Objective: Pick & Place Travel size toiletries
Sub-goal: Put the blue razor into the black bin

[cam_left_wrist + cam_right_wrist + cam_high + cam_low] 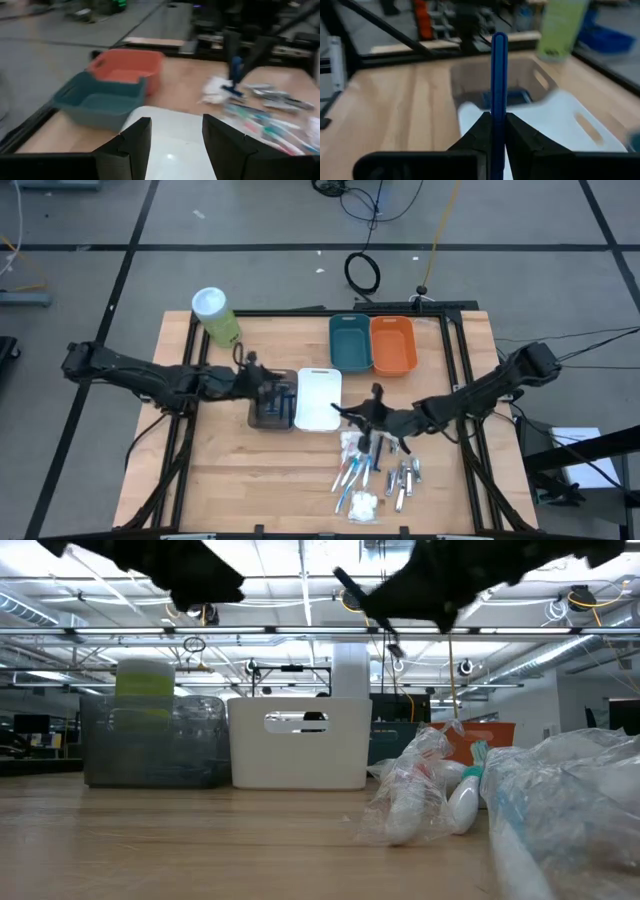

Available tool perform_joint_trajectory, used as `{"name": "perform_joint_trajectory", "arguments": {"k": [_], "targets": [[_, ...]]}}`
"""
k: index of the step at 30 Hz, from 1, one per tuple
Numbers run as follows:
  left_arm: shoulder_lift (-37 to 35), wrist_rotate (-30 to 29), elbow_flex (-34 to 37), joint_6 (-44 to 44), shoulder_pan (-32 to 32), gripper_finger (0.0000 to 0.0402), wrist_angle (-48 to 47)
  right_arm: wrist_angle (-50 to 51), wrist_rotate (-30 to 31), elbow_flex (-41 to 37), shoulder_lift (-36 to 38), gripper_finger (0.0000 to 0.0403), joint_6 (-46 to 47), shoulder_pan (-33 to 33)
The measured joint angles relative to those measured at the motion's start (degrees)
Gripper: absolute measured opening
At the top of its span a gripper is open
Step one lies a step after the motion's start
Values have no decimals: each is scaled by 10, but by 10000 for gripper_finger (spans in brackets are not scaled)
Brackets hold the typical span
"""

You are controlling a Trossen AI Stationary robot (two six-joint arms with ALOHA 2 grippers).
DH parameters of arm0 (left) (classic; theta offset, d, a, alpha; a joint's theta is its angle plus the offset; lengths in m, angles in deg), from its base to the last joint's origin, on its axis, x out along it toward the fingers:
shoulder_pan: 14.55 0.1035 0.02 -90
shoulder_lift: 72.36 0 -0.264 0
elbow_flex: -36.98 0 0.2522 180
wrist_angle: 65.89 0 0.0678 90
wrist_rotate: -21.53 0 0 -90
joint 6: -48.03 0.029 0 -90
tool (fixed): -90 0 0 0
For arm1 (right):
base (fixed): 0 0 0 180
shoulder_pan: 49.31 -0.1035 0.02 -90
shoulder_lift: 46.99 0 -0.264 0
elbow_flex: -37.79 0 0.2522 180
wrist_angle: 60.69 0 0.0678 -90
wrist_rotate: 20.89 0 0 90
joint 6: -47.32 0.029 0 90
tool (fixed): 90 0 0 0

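The right gripper has its jaws clamped narrow on a dark blue razor, whose thin handle stands straight up between the fingers. In the high view that gripper hangs above the tabletop's middle, just beside the near right corner of the white bin and over the far end of the heap of toiletries. The left gripper holds nothing; its jaws stand partly apart, and past them lies the white bin's pale surface. From above, the left gripper sits over the clear brown bin, which touches the white bin on its left side. A dark blue item lies inside the brown bin. The rest of the toiletries lie toward the tabletop's near edge, right of centre: thin toothbrushes in red, blue and white, small silvery tubes just to their right, and white soft packets nearest the edge. The low view shows crinkled clear-wrapped packets lying on the wood close to the camera. Toward the far edge sit a teal bin and an orange bin, touching side by side. A green canister with a white lid stands at the far left corner of the tabletop.
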Motion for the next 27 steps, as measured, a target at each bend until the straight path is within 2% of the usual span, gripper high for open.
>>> {"name": "perform_joint_trajectory", "arguments": {"k": [4, 7, 13, 18, 27], "targets": [[53, 72, 2, 37, -1, 173, 108, -123, -60, 0, -41, 27, -76, 19], [109, 123, 2, 42, -2, 173, 185, -176, -98, 0, -59, 25, -104, 25], [201, 204, 2, 43, -6, 173, 340, -210, -103, 0, -70, 26, -126, 26], [258, 215, 2, 44, -12, 173, 441, -212, -104, 0, -69, 25, -128, 26], [298, 215, 1, 42, -12, 173, 495, -212, -104, 0, -69, 25, -134, 26]]}}
